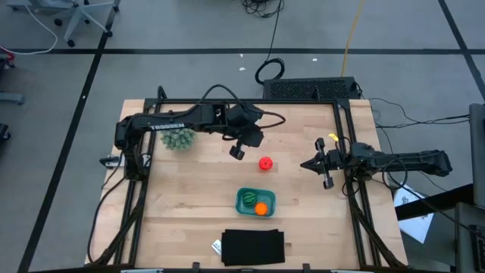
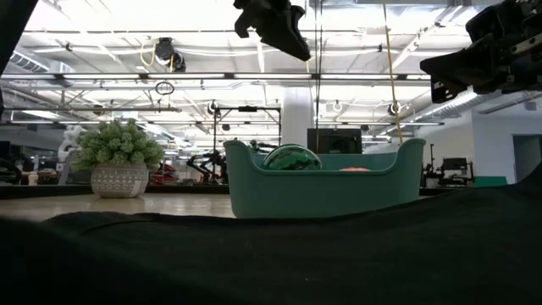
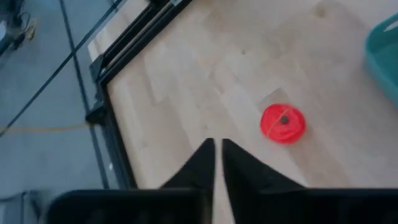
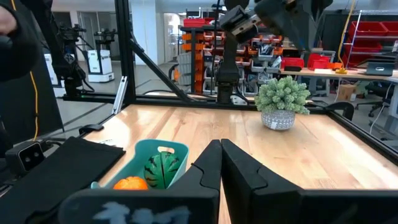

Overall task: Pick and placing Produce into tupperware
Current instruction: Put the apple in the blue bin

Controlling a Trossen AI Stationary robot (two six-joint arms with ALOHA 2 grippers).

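The teal tub [image 1: 255, 202] stands on the wooden table with the striped green piece [image 1: 248, 199] and the orange piece [image 1: 261, 208] inside; they also show in the right wrist view [image 4: 160, 167] [image 4: 130, 183]. The red piece [image 1: 265, 163] lies on the table beyond the tub, also in the left wrist view [image 3: 283, 122]. My left gripper [image 1: 238, 152] is shut and empty, raised above the table left of the red piece. My right gripper [image 1: 305, 164] is shut and empty at the table's right side.
A bushy green plant in a pot [image 1: 178, 139] stands at the far left. A black flat rectangle [image 1: 253, 246] lies at the near edge, with a small white tag [image 1: 217, 246] beside it. The black frame rails [image 1: 345, 152] run along the table's sides.
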